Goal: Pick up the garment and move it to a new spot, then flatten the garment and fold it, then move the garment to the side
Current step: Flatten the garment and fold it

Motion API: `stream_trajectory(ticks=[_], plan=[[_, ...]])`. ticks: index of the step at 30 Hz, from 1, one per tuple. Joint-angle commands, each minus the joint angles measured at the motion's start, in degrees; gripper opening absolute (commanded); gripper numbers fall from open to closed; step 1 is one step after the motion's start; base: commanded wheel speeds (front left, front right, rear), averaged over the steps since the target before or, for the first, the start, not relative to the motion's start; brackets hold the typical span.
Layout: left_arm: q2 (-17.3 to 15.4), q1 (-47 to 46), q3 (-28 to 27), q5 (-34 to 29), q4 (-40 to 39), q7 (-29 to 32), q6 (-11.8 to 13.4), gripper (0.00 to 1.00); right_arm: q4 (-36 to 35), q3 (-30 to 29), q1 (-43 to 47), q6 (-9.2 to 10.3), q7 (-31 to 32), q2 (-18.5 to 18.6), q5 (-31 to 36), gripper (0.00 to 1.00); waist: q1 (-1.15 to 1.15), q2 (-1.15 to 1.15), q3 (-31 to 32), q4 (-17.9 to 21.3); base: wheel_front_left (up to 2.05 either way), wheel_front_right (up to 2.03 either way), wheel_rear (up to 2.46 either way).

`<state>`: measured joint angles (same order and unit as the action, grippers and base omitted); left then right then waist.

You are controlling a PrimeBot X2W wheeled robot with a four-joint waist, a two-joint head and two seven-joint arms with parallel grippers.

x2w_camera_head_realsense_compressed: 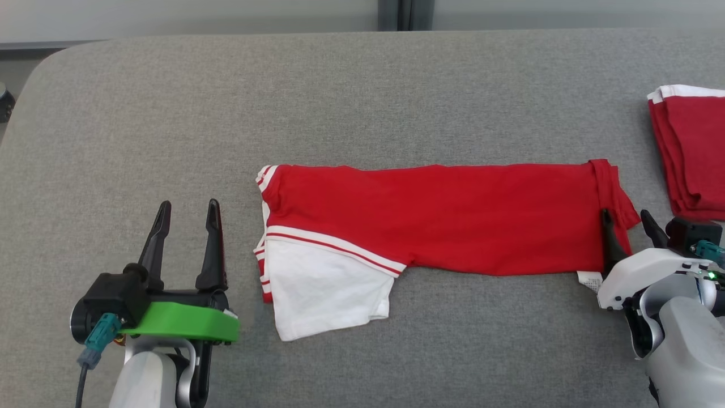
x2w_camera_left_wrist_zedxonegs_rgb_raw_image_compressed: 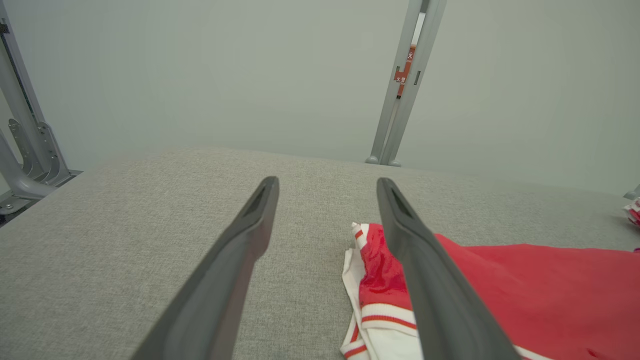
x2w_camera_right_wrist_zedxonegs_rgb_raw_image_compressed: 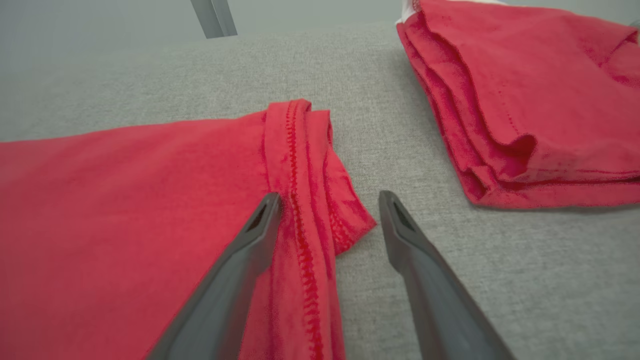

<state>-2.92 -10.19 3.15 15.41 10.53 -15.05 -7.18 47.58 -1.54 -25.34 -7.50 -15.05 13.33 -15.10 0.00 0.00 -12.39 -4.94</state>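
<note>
Head view has the shirt [x2w_camera_head_realsense_compressed: 442, 218] lying in the middle of the grey table [x2w_camera_head_realsense_compressed: 170, 102], folded into a long red strip, collar end toward the robot's left, hem end toward its right, with a white sleeve [x2w_camera_head_realsense_compressed: 328, 294] sticking out on the near side. Both tools are open and hold nothing. The left gripper [x2w_camera_head_realsense_compressed: 190, 203] stands over bare table, apart from the collar end. The right gripper [x2w_camera_head_realsense_compressed: 626, 214] is at the hem corner, one finger over the cloth and the other over bare table just beside it; whether the finger touches the cloth I cannot tell.

My worry is the hem [x2w_camera_right_wrist_zedxonegs_rgb_raw_image_compressed: 300, 165]. It is bunched and rolled there, so a pinch at that corner may catch the top layer alone, and the layers below would slide out and spoil the fold. A finger coming down flat could also push the cloth along the table instead of getting under it.

If the right side lifts while the left is off the shirt, the strip would likely drag and twist, and the loose sleeve could flop open.

The stack of folded red clothes [x2w_camera_head_realsense_compressed: 694, 158] lies near on the right; a wide swing of that arm could knock it or tangle the two
</note>
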Motion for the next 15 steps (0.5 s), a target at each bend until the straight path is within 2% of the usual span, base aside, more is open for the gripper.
stream_trajectory(ticks=[1,8,9,10,11,15], plan=[[0.0,-1.1,-0.2,-0.1,0.1,-0.1,-0.2,1.0,1.4,-0.5,-1.1,0.02,-0.1,0.0,-0.6,1.0,0.0,0.0,-1.1,-1.2,0.0,0.0,0.0],[0.0,-1.4,-0.2,-0.2,0.2,-0.1,-0.3,1.0,5.6,0.2,-2.5,0.02,0.0,-1.3,-3.5,1.0,0.0,0.0,-1.2,-1.4,0.0,0.0,0.0],[0.0,-1.4,-0.2,-0.3,0.3,-0.1,-0.3,1.0,5.7,0.5,-2.5,0.02,0.0,-1.7,-4.5,0.83,0.0,0.0,-1.2,-1.3,0.0,0.0,0.0],[0.0,-1.3,-0.2,-0.3,0.3,-0.1,-0.3,1.0,5.5,0.6,-2.5,0.02,0.0,-1.8,-5.0,0.2,0.0,0.0,-1.1,-1.2,0.0,0.0,0.0],[0.0,-1.3,-0.2,-0.3,0.5,-0.1,-0.3,1.0,5.2,0.8,-2.4,0.02,0.0,-1.6,-5.5,0.0,0.0,0.0,-1.0,-1.0,0.0,0.0,0.0],[0.0,-1.3,-0.1,-0.5,0.9,-0.1,-0.3,1.0,4.4,0.6,-1.6,0.08,0.0,-0.1,-6.9,0.0,0.0,0.0,-0.3,-0.3,0.0,0.0,0.0]])
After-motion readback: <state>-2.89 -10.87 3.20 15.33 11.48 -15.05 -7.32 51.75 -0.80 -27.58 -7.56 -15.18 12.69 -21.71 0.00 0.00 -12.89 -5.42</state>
